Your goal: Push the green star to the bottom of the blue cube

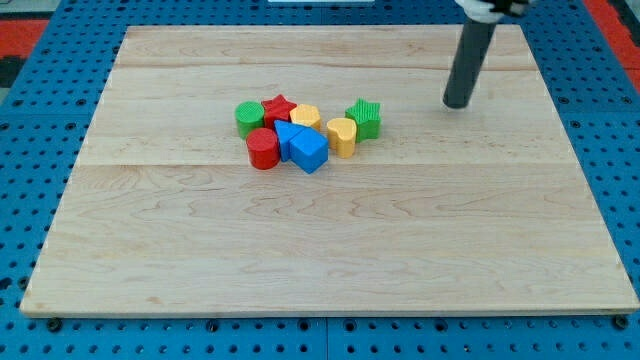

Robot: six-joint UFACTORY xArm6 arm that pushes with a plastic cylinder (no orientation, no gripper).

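The green star (366,117) sits at the right end of a tight cluster of blocks near the board's middle, touching a yellow heart-like block (342,136). The blue cube (310,151) lies at the cluster's bottom, to the lower left of the star, with another blue block (288,136) against its left side. My tip (457,103) stands on the board to the right of the star, a clear gap away, touching no block.
A red star (279,107), a green cylinder (248,117), a red cylinder (263,148) and a yellow block (306,116) fill out the cluster. The wooden board (320,250) lies on a blue pegboard surround (30,200).
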